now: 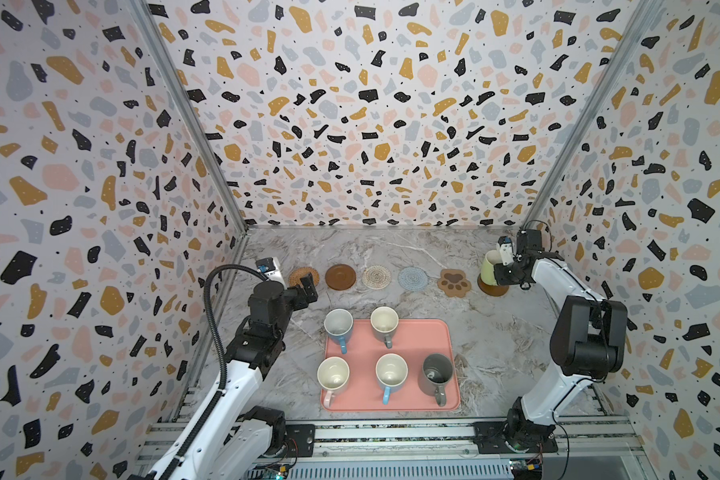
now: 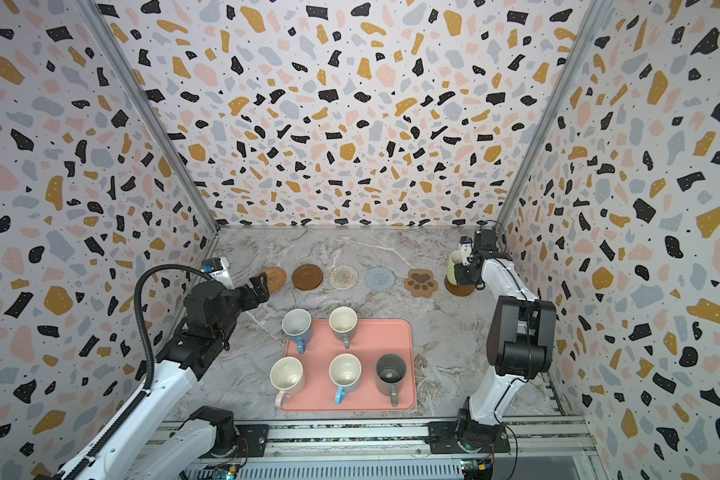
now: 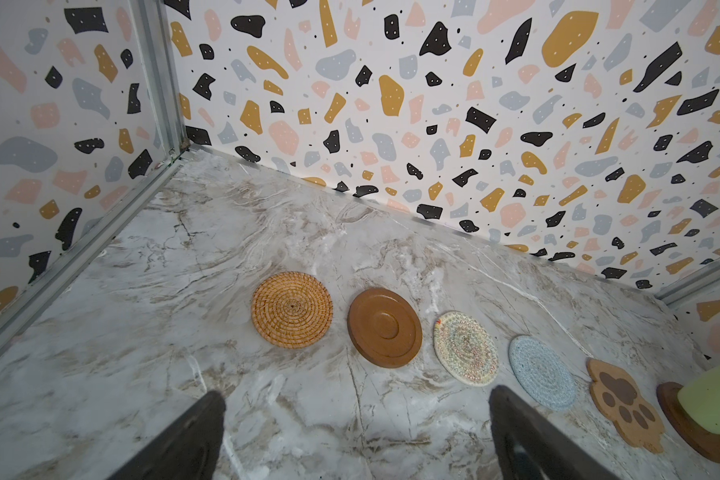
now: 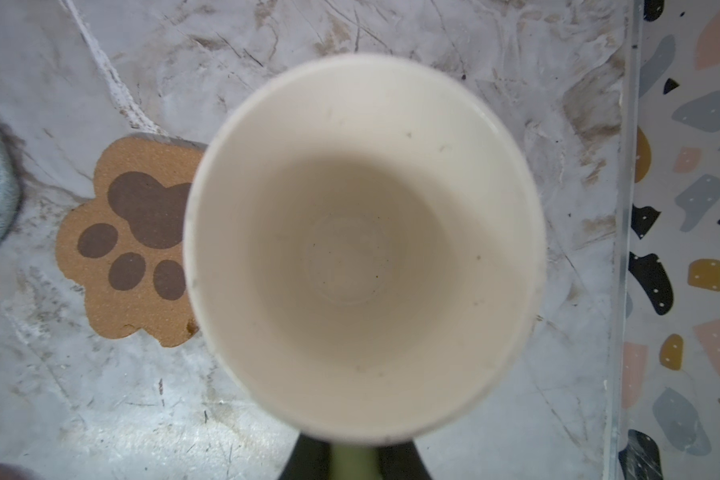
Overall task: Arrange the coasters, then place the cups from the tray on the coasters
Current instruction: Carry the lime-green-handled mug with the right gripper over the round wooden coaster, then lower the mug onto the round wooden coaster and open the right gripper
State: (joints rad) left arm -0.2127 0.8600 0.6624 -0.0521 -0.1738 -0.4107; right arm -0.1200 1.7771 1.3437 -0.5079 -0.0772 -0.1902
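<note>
Right pincer (image 4: 350, 461) held the light green mug (image 4: 362, 249) by its handle, a dark brown coaster (image 1: 492, 291) beneath it, while left pincer (image 3: 356, 449) gaped wide, orange woven coaster (image 3: 292, 309) just ahead.

The marble-look tabletop (image 1: 391, 253) (pale grey, veined brown) is boxed in on three sides. Behind it rises the back wall (image 1: 371, 104), and flanking it stand the left side wall (image 1: 59, 187) and right side wall (image 1: 682, 166) — all in a terrazzo print of black, mustard, pink and grey-blue chips on white. Aluminium corner posts (image 1: 192, 116) climb from the tabletop's far corners, and a slotted metal rail (image 1: 391, 434) runs along its near edge; the light is soft and even
</note>
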